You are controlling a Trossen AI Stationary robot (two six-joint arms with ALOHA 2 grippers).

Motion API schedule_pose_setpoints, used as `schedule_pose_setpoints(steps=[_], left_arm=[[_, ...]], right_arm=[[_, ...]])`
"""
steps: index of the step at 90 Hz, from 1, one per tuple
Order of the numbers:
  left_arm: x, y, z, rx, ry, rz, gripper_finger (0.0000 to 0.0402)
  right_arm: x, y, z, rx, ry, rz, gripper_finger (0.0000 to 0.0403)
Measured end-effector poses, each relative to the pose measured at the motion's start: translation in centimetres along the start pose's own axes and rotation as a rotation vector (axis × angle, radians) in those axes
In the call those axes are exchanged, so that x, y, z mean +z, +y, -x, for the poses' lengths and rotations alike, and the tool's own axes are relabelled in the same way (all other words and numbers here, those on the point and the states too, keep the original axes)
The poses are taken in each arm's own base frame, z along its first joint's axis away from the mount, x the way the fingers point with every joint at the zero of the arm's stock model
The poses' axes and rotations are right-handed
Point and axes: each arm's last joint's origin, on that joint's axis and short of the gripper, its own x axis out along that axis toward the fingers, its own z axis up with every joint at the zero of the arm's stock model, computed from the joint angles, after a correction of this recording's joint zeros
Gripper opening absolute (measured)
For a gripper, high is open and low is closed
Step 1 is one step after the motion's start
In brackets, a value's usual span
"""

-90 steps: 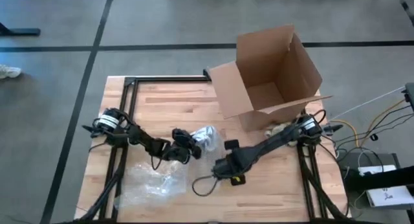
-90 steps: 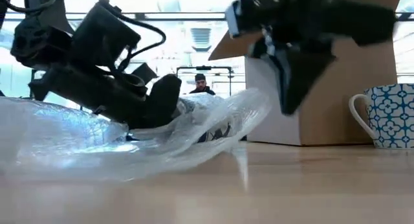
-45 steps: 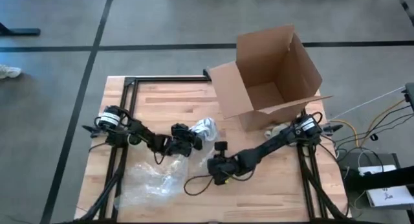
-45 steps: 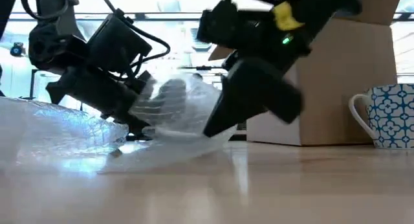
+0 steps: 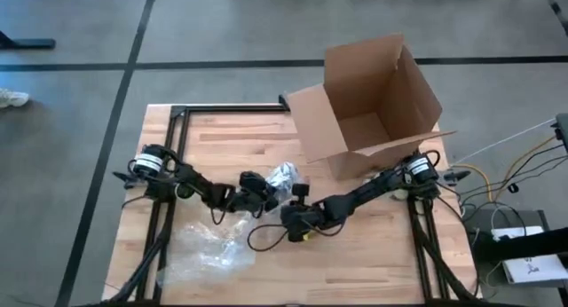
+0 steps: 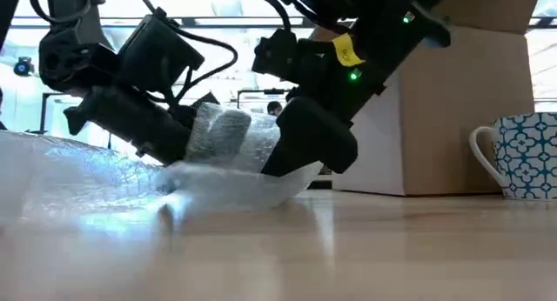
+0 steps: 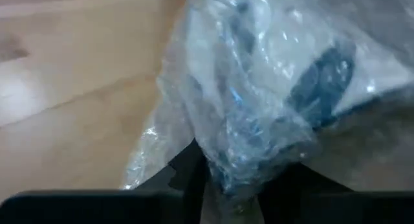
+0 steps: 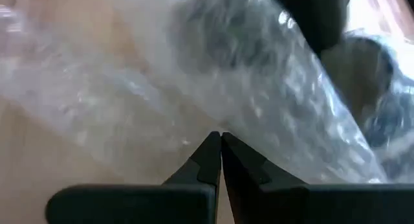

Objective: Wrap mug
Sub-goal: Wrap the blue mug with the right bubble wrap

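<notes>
A mug wrapped in clear bubble wrap [image 5: 284,176] lies on the wooden table near its middle; its blue pattern [image 7: 323,81] shows through the wrap. My left gripper [image 5: 266,192] comes at it from the table's left and is shut on the wrap. My right gripper [image 5: 297,193] reaches in from the right, shut, its tips at the bundle's near right side [image 6: 291,157]. The rest of the wrap sheet [image 5: 209,245] trails over the table toward the near left. My left gripper pinches a bunched fold of the bubble wrap [image 7: 226,169] between its two fingers, slanting down from the table's left. The bundle rests on the table beyond the fingers. My right gripper's shut fingertips [image 8: 213,149] lie against the wrap at the bundle's near right side, slanting down. Whether a layer is caught between them, I cannot tell.
An open cardboard box [image 5: 373,103] stands upright at the far right of the table. A second, bare blue-patterned mug [image 6: 520,155] stands in front of it. Cables [image 5: 266,240] loop on the table by the right arm.
My right gripper has come down from above the table and moved left and far, up against the bundle. The wrap flap that lay spread toward the right has been gathered up over the mug. My left gripper has kept its hold and shifted slightly toward the far right.
</notes>
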Motion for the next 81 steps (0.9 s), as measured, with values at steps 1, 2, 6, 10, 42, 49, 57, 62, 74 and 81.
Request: schedule_pose_setpoints(steps=[1, 2, 6, 10, 42, 49, 57, 62, 74, 81], left_arm=[[0.0, 0.0, 0.0, -0.007, 0.006, -0.01, 0.0112], [0.1, -0.1, 0.1, -0.015, 0.012, -0.021, 0.0114], [0.2, -0.2, 0.3, -0.052, 0.043, -0.069, 0.012], [0.4, -0.3, 0.5, -0.093, 0.076, -0.118, 0.0126], [2.0, -0.4, 3.6, -0.305, 0.329, -0.334, 0.0152], [2.5, -0.5, 4.2, -0.349, 0.336, -0.36, 0.0152], [2.9, -0.6, 4.7, -0.386, 0.335, -0.393, 0.0149], [3.2, -0.7, 4.9, -0.4, 0.329, -0.407, 0.0146], [3.7, -0.5, 5.5, -0.403, 0.328, -0.424, 0.0139], [4.0, -0.5, 5.9, -0.418, 0.339, -0.425, 0.0134]], right_arm=[[0.0, 0.0, 0.0, 0.0, 0.0, 0.001, 0.0], [0.0, 0.0, 0.0, 0.0, 0.001, 0.001, 0.0], [0.0, 0.0, 0.0, 0.0, 0.001, 0.001, 0.0], [0.0, 0.0, 0.0, 0.001, 0.0, 0.001, 0.0], [-0.1, 0.0, 0.0, -0.024, -0.001, -0.069, 0.0], [-0.1, -0.1, 0.0, -0.038, -0.003, -0.091, 0.0], [-0.1, -0.1, 0.0, -0.048, -0.004, -0.112, 0.0], [-0.1, -0.1, 0.0, -0.051, -0.006, -0.12, 0.0], [0.0, -0.1, 0.0, -0.05, -0.016, -0.138, 0.0], [0.2, -0.1, 0.0, -0.048, -0.026, -0.144, 0.0]])
